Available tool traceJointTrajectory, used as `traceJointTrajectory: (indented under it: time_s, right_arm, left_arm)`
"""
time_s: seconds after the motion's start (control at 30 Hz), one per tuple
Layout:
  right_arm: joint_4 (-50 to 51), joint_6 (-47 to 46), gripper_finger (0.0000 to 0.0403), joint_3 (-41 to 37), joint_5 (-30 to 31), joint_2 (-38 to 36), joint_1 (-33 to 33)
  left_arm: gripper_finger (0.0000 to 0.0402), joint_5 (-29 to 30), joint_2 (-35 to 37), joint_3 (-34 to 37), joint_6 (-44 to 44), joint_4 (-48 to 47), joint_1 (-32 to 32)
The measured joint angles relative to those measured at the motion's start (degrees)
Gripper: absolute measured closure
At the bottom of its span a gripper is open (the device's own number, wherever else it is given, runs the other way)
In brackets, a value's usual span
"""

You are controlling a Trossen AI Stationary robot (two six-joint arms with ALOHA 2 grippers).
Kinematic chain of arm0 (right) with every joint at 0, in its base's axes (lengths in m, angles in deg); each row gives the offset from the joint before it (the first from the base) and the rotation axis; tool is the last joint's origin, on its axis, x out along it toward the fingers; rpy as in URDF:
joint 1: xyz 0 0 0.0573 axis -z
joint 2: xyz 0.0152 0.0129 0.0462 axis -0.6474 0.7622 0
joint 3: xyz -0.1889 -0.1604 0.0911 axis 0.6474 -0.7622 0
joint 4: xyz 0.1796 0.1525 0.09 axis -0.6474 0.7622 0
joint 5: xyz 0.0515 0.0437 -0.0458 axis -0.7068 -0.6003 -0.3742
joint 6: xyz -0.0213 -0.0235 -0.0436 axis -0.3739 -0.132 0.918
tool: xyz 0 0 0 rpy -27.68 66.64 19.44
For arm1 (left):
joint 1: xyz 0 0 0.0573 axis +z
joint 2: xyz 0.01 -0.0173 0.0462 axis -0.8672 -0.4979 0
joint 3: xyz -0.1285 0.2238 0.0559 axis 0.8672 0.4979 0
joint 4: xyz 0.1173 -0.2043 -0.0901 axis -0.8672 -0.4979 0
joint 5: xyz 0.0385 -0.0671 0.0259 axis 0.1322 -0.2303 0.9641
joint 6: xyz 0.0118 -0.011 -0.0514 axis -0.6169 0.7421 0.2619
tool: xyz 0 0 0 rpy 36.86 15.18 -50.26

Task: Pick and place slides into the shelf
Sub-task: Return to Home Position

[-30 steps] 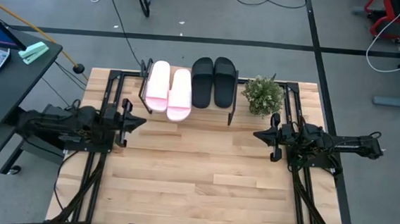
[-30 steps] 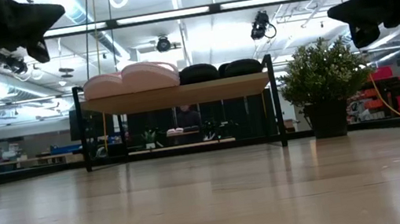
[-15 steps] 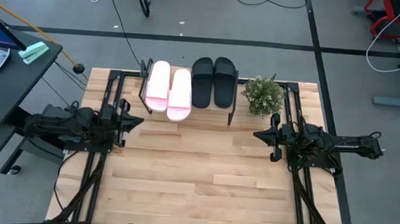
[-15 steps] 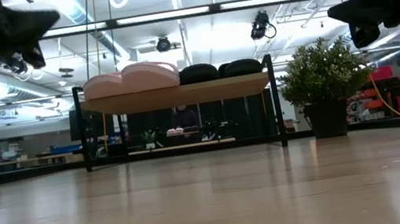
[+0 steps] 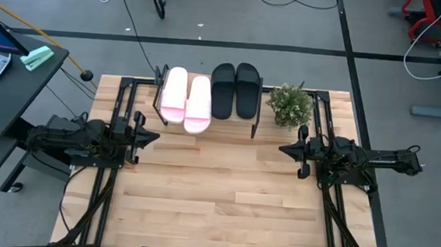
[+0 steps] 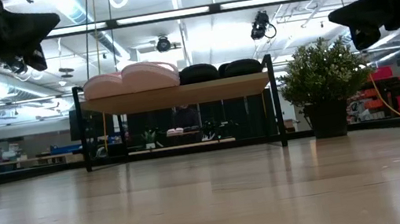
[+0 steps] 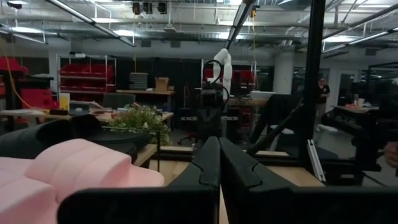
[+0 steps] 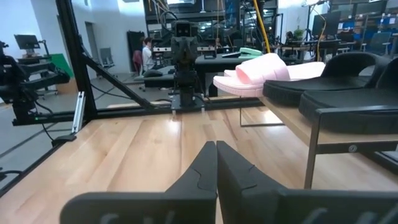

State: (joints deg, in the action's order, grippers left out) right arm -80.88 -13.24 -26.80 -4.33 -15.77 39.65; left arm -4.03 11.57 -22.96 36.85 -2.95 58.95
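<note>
Wood-slat table [image 5: 215,201] had the shelf [image 6: 178,95] at its far edge. The pink slides [image 5: 186,98] and black slides [image 5: 234,91] sat side by side on top, with a potted plant [image 5: 289,105] just off the black end. Left hand [image 5: 156,137] hovered over the table's left side, fingers pinched together, holding nothing. Right hand [image 5: 282,150] was over the right side, same deal, closed and empty.

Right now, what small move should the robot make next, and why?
Probably just settle both arms at rest. The pink slides and black slides all lie on the shelf; the left gripper and right gripper are shut, empty, at the sides of the table.
</note>
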Motion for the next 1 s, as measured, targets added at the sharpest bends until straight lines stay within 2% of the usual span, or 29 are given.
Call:
traceJointTrajectory:
  time_s: [0.57, 0.8, 1.0]
  right_arm:
    - [0.1, 1.4, 0.0403, 0.0, -2.4, 0.0, 0.0]
    - [0.1, 0.6, 0.0403, 0.0, -3.2, 0.0, 0.0]
    - [0.2, 0.5, 0.0397, 0.0, -3.2, 0.0, 0.0]
  left_arm:
    - [0.0398, -0.5, 0.0, 0.0, 2.5, -1.7, 0.0]
    - [0.0387, -5.3, 0.0, 0.0, 3.1, -1.8, 0.0]
    - [0.0397, -5.7, 0.0, 0.0, 4.1, -2.7, 0.0]
